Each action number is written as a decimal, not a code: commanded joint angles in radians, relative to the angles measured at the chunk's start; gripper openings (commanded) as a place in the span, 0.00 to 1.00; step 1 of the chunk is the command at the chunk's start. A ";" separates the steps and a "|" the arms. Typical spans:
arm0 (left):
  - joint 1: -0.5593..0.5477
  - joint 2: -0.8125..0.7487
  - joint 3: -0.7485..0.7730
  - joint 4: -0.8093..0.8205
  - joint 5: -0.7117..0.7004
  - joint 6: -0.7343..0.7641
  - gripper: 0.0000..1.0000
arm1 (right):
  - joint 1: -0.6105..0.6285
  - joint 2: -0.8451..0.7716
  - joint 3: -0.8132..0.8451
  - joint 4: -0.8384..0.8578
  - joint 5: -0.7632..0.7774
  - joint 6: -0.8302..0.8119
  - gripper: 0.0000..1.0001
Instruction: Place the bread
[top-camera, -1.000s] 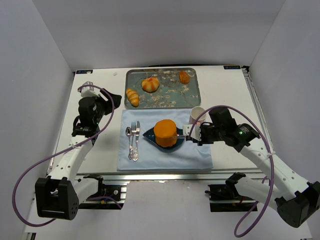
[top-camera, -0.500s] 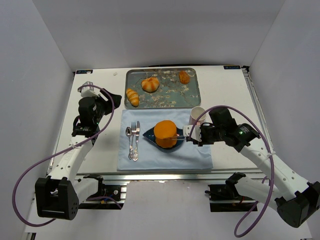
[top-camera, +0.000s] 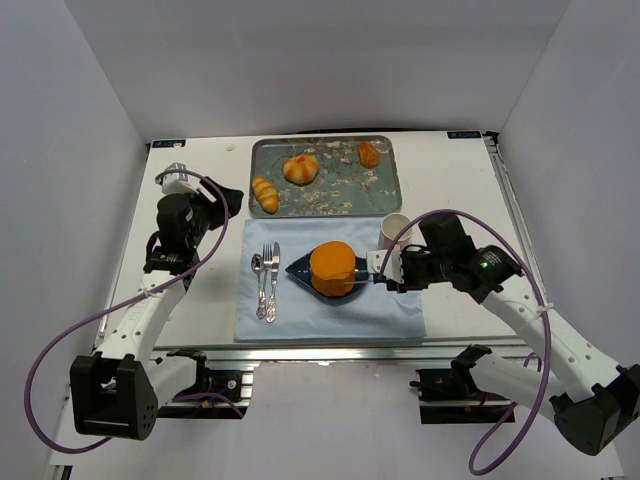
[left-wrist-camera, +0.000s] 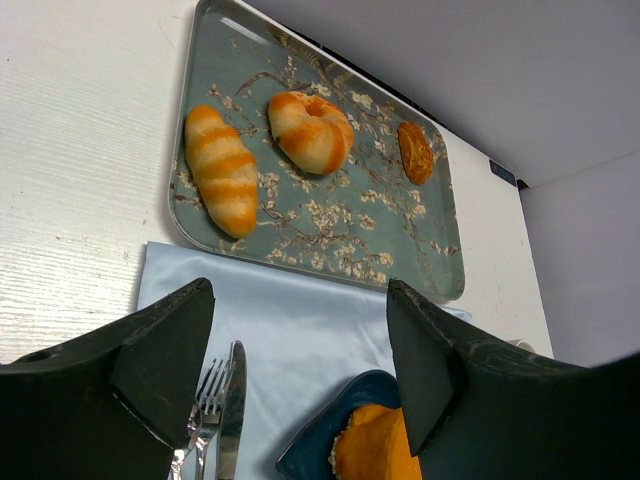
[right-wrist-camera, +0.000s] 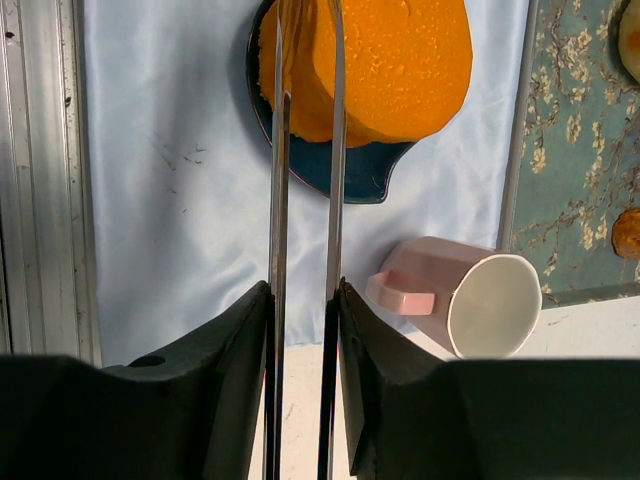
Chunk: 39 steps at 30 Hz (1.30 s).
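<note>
The bread (top-camera: 332, 267), a smooth orange cylinder, sits on a dark blue plate (top-camera: 298, 268) on the pale blue cloth. It also shows in the right wrist view (right-wrist-camera: 390, 60) and, in part, in the left wrist view (left-wrist-camera: 375, 450). My right gripper (top-camera: 388, 270) (right-wrist-camera: 303, 290) is shut on metal tongs (right-wrist-camera: 278, 200). Their two blades reach over the near side of the bread; the tips are hard to make out. My left gripper (top-camera: 218, 200) (left-wrist-camera: 300, 350) is open and empty, above the table left of the cloth.
A pink mug (top-camera: 396, 229) stands upright just right of the plate. A fork, knife and spoon (top-camera: 267, 280) lie on the cloth's left part. The patterned tray (top-camera: 385, 195) behind holds a striped roll (top-camera: 265, 194), a scored bun (top-camera: 300, 168) and a small pastry (top-camera: 369, 154).
The bread has shifted very slightly to the right on the plate, with the tongs still at it. The left arm has not moved.
</note>
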 joint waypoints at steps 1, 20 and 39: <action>-0.003 -0.016 -0.011 0.016 0.005 -0.002 0.79 | -0.004 -0.023 0.056 -0.009 -0.034 -0.020 0.38; -0.003 -0.017 0.003 0.007 0.014 -0.006 0.76 | -0.120 0.176 0.342 0.263 0.018 0.452 0.15; -0.003 0.026 0.029 -0.004 0.091 -0.007 0.51 | -0.696 0.603 0.100 0.694 0.251 0.941 0.00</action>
